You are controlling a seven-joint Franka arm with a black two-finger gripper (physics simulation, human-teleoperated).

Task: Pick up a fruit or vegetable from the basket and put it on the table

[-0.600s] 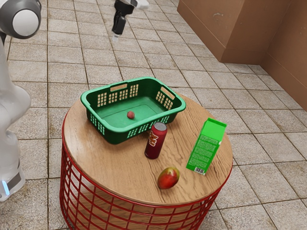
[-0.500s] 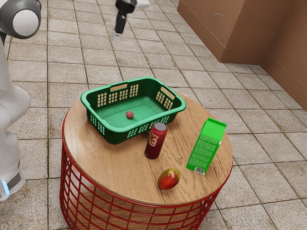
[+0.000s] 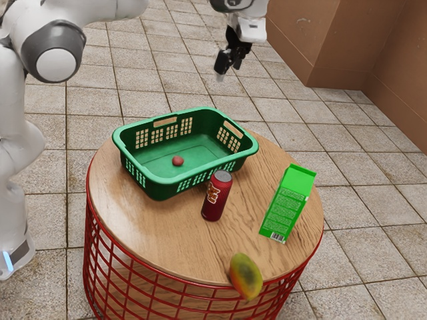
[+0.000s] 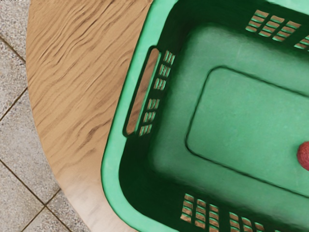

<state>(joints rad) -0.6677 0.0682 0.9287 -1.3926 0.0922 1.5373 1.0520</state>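
Note:
High above the far side of the green basket, my gripper hangs in the exterior view, well apart from the fruit. A small round reddish fruit lies on the basket's floor; the wrist view has this fruit partly cut off by the picture's side, inside the basket. A red, yellow and green mango is at the near rim of the round wooden table, overlapping its edge.
A dark red can stands close to the basket's near side. Toward the exterior view's right is an upright green carton. Bare wood borders the basket's handle end.
My arm and gripper have swung toward the exterior view's right. The mango has moved from the tabletop to its near rim and turned. The small fruit has shifted slightly toward the exterior view's left.

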